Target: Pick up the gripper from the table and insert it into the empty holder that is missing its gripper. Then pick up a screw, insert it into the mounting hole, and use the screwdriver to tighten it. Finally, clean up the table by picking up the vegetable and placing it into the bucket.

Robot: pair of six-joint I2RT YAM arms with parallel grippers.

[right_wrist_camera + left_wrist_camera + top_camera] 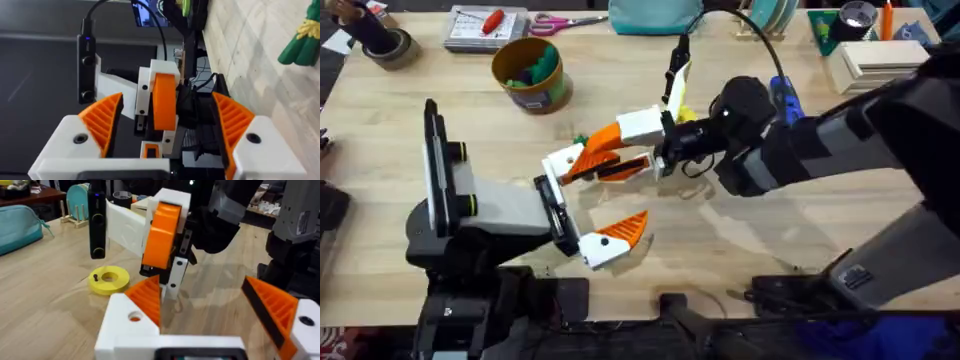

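Pale wood desk (740,240) runs across the whole frame, with clutter along its top edge and both arms meeting at the centre.

The gripper (147,297) sits against the white holder (122,325) at the lower middle of the left wrist view. Its ridged face is turned inward, and the round mounting hole (135,316) beside it shows no screw.

The left fingers (300,330) are spread wide and hold nothing. The right fingers (65,140) are also parted and straddle the tip of the other arm without visibly clamping it.

The gripper looks like a light, somewhat flexible plastic wedge that could flex a little under a pinch. Its sloped shape could let it squirt out if squeezed on the taper. The flat side faces seem the safer place to hold it, since the ribs give friction. Until a screw goes in it is probably loose, so a nudge may unseat it.

The vegetable (302,42) lies on the wood at the upper right of the right wrist view.
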